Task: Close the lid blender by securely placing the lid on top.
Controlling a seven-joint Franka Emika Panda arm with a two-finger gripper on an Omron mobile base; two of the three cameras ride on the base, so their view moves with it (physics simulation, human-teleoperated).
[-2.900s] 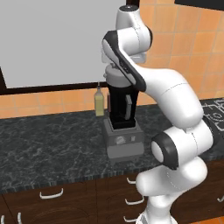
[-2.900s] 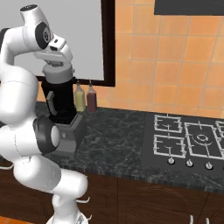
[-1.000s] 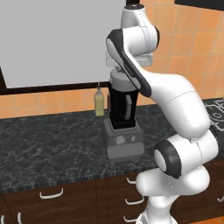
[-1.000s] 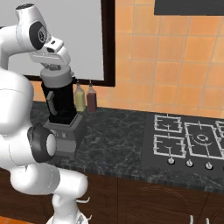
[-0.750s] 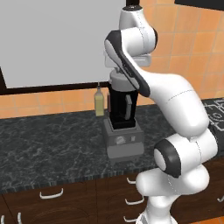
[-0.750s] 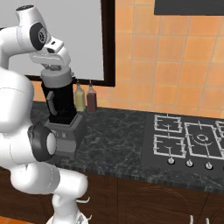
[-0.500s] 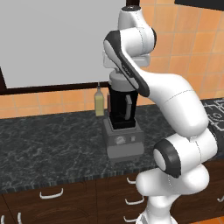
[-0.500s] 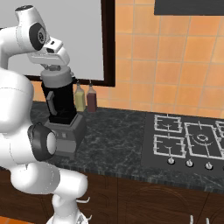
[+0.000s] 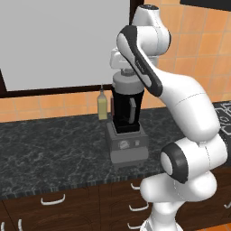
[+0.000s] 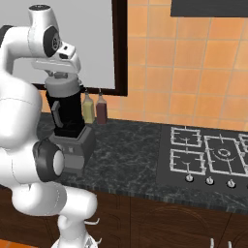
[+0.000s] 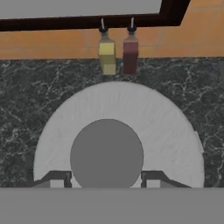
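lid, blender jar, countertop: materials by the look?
Lid: matte pale grey, plastic-like, no gloss; rendered, so uncertain. Blender jar: glossy black, opaque, could be plastic or tinted glass; base matte grey. Counter: dark with white veining, looks like polished stone.

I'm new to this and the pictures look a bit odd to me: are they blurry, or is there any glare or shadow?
Hand view: soft and slightly blurred, the lid flat grey with no glare. Left base view: even light, no strong shadows; the blender has a jar so dark its detail is lost. Right base view: the stove is sharper, the counter matt, without reflections.
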